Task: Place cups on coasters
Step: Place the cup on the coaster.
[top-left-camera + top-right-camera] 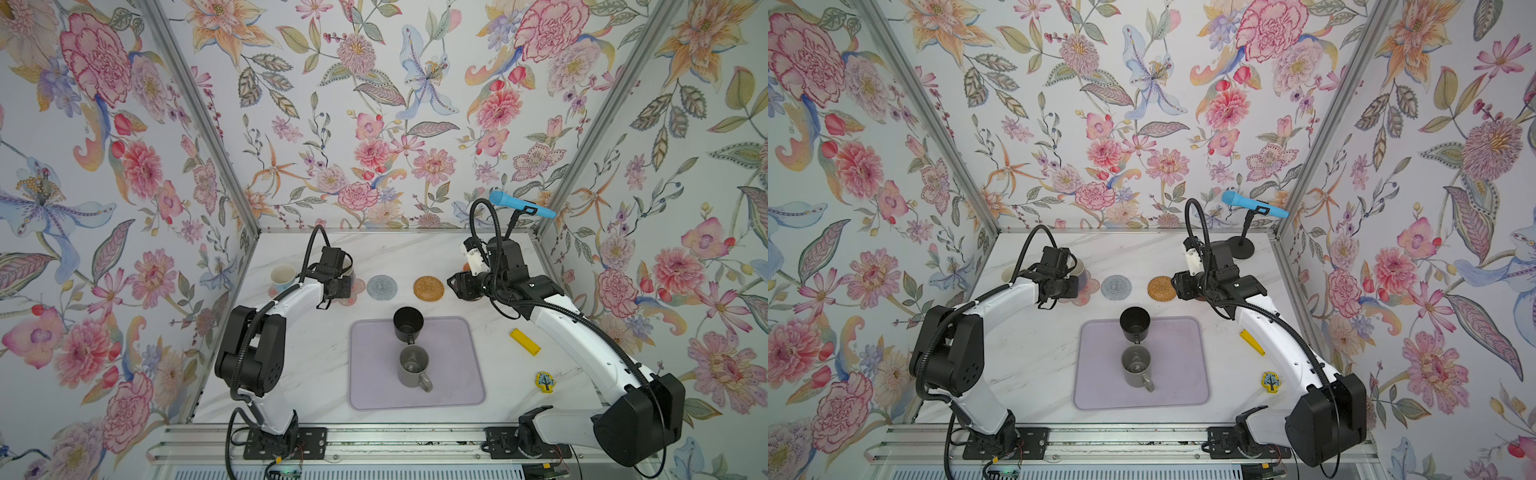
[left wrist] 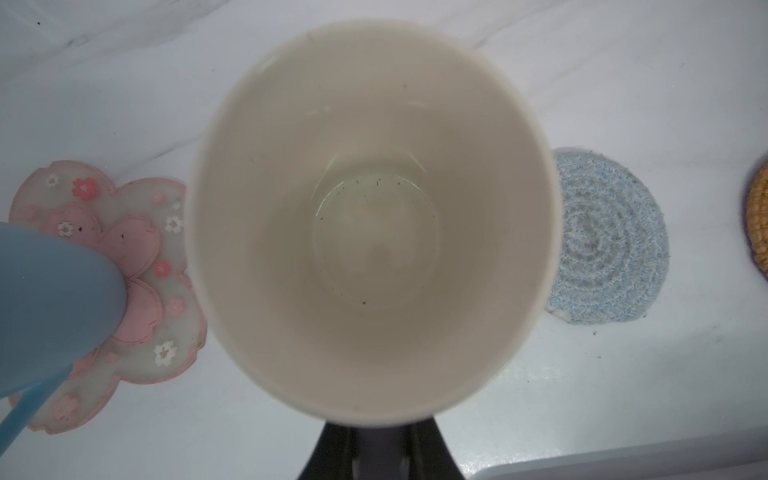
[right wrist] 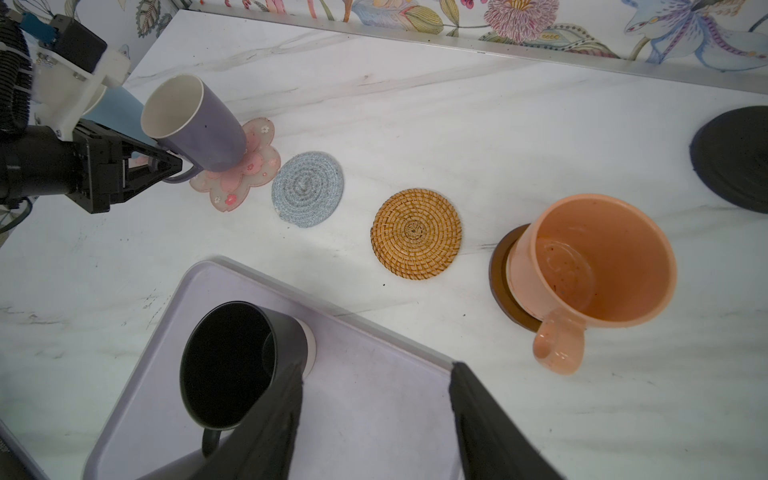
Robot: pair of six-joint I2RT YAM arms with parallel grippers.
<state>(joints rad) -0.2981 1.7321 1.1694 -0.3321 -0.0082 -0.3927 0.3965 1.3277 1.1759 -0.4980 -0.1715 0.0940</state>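
My left gripper (image 3: 168, 163) is shut on the handle of the purple-grey cup (image 3: 195, 124), whose base is at a pink flower coaster (image 3: 245, 176); whether it touches I cannot tell. Its cream inside (image 2: 374, 216) fills the left wrist view. The light blue cup (image 1: 282, 276) stands on the other pink flower coaster (image 2: 133, 249). The peach cup (image 3: 594, 266) sits on the dark brown coaster (image 3: 500, 286). The grey ringed coaster (image 1: 382, 286) and woven tan coaster (image 1: 429, 288) are bare. The black cup (image 1: 408, 322) and grey cup (image 1: 413, 368) stand on the mat. My right gripper (image 3: 376, 399) hangs open beside the black cup.
The lilac mat (image 1: 453, 382) lies mid-table. A blue microphone (image 1: 521, 205) on a black stand base (image 1: 1241, 249) is at the back right. A yellow block (image 1: 525, 341) and a small yellow tree piece (image 1: 544, 381) lie right of the mat.
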